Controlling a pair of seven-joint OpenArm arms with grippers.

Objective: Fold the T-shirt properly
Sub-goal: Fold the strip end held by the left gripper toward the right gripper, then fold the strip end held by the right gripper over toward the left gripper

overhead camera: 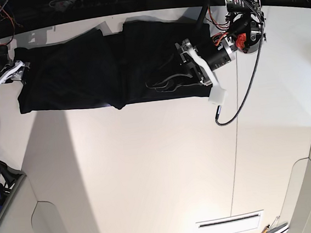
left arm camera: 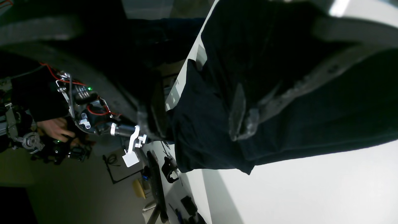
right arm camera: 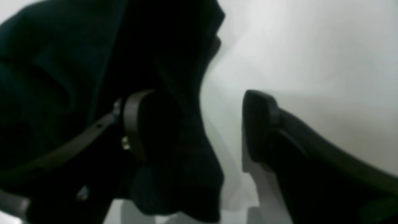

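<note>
A pale, smooth counter [overhead camera: 150,177] filled most of the base view. Across its far side lay the T-shirt [overhead camera: 85,76], a long, dark, rumpled band of black cloth, wider at the robot's left and stretching to the robot's right, where it ended near the counter's side.

The cloth looked light for its size, soft and limp, with nothing fragile about it. It would likely drape and sag rather than stand up, and a loose layer might slide over another or over the smooth counter if dragged. Creases ran through its middle, so a pull from a single place would probably bunch it.

The left end effector [left arm camera: 202,130] was over the wide part of the cloth, its fingers apart and gripping nothing. The right end effector [right arm camera: 199,127] was at the narrower end, its fingers apart too: one was over the black cloth, the other over the counter, with the cloth's edge between them. The finger over the counter did not press on the fabric; whether the other did could not be told.

The best holds seemed to be the outer edges, pinched through every layer meant to move, with both ends lifted evenly. The smallest detail, a pointed corner [overhead camera: 120,105] sticking out of the near edge, was easy to reach, but taken alone it might have drawn up only one layer.
</note>
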